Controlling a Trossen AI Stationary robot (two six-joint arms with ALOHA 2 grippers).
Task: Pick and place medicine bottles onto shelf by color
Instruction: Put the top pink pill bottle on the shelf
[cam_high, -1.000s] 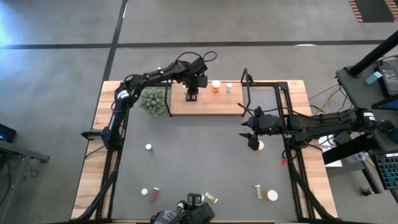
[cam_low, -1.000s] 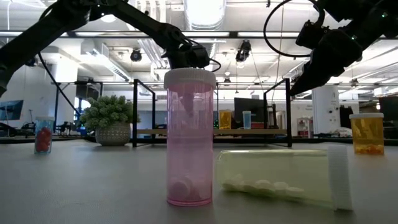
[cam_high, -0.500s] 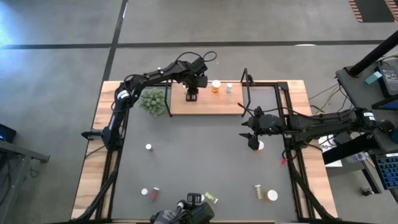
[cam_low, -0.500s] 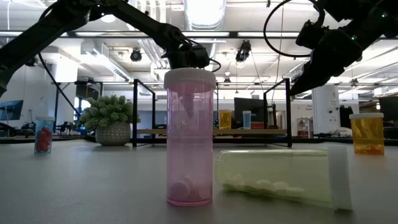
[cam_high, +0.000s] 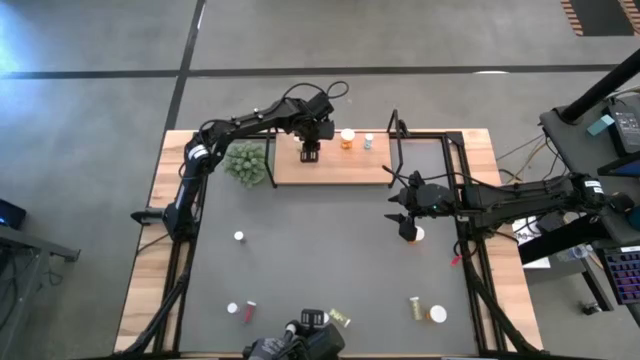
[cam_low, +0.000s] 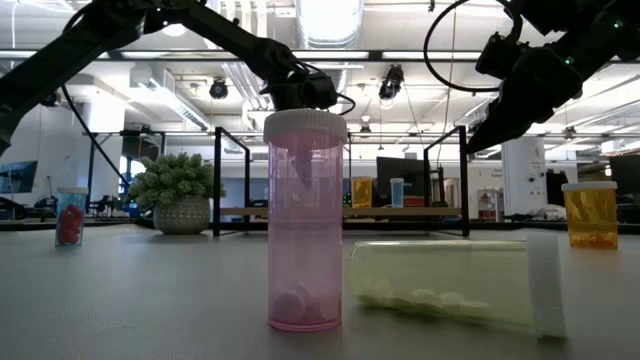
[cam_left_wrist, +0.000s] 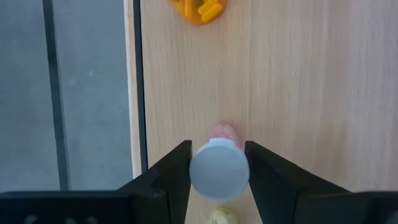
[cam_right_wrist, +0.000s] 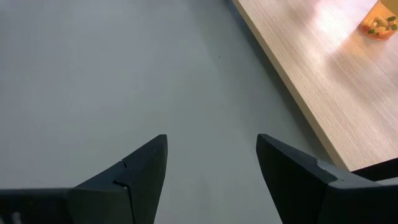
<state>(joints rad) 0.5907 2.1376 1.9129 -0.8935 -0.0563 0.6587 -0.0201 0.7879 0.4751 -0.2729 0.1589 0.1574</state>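
- Pink bottle (cam_low: 305, 230) stands upright nearest the low camera, on the grey mat (cam_high: 320, 260); a yellow-green bottle (cam_low: 450, 285) lies on its side just beside it; both not yet sorted
- further in on the mat, right gripper (cam_right_wrist: 211, 140) hangs over bare mat near the shelf's edge; fingers spread, nothing between them; a white-capped bottle (cam_high: 418, 234) sits just beside it in the high view; likely its next pick
- at the far side, left gripper (cam_left_wrist: 217, 144) is down over the wooden shelf (cam_left_wrist: 298, 93); fingers (cam_left_wrist: 177, 168) pressed on both sides of a pale pink bottle (cam_left_wrist: 219, 171) that stands upright near the shelf's edge
- an orange bottle (cam_high: 347, 139) and a small blue-ish bottle (cam_high: 368, 142) already on the shelf, apart from the left gripper
- step: placing, at the set-down point; next needs fingers parted and a straight lift so the bottle isn't tipped
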